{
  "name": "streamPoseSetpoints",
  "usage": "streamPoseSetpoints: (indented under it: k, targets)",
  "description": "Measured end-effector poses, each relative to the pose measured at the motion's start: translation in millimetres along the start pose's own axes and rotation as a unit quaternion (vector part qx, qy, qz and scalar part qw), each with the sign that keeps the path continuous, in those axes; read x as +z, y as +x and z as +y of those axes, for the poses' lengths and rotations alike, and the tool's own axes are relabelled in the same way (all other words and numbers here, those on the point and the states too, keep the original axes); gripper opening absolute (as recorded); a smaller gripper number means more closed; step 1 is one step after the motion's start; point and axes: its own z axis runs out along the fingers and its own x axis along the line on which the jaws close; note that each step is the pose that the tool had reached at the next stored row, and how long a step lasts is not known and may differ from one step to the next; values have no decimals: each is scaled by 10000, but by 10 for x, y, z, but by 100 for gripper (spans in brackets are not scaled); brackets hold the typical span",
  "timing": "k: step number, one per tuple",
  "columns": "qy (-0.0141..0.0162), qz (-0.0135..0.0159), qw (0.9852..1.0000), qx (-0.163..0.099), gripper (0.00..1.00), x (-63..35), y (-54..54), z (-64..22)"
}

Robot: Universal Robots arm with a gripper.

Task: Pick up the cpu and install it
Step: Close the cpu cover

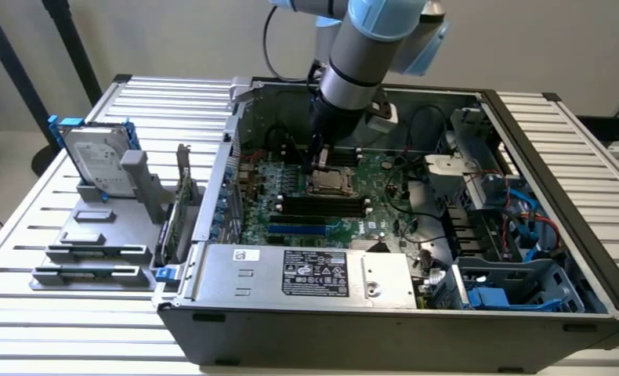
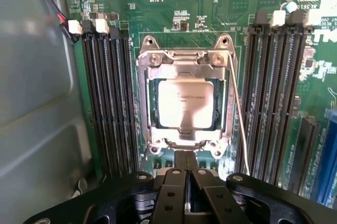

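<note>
The cpu [image 2: 185, 105], a small square chip with a silver-grey metal top, lies flat in the motherboard socket [image 2: 184, 60], framed by the metal load plate. A thin wire lever [image 2: 239, 113] runs along one side of the socket. My gripper [image 2: 186, 156] hovers just above the socket's edge, its two black fingers pressed together with nothing between them. In the exterior view the gripper [image 1: 320, 167] reaches down into the open computer case [image 1: 393, 321], right over the socket [image 1: 331, 182] in the middle of the green board.
Black memory slots [image 2: 108, 103] [image 2: 274, 103] flank the socket on both sides. A power supply [image 1: 309, 270] lies along the case's near wall. Outside the case, at the exterior view's left, a hard drive in a blue frame [image 1: 95, 157] and grey plastic bars [image 1: 90, 251] stand on the slatted table.
</note>
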Motion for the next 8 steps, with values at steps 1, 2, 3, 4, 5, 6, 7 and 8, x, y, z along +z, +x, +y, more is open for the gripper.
streamPoseSetpoints:
  k: [1,2,3,4,5,6,7,8]
  targets:
    - [0,0,10000,0,11,-6,-8,-23]
    - [0,1,10000,0,11,-11,-17,-50]
    - [1,-1,10000,-1,11,-15,-27,-80]
    - [1,0,10000,0,11,-18,-37,-109]
    - [0,0,10000,0,11,-22,-47,-139]
    - [1,-1,10000,0,11,-28,-55,-168]
    - [1,-1,10000,0,11,-36,-61,-194]
    - [1,-1,10000,0,11,-43,-66,-214]
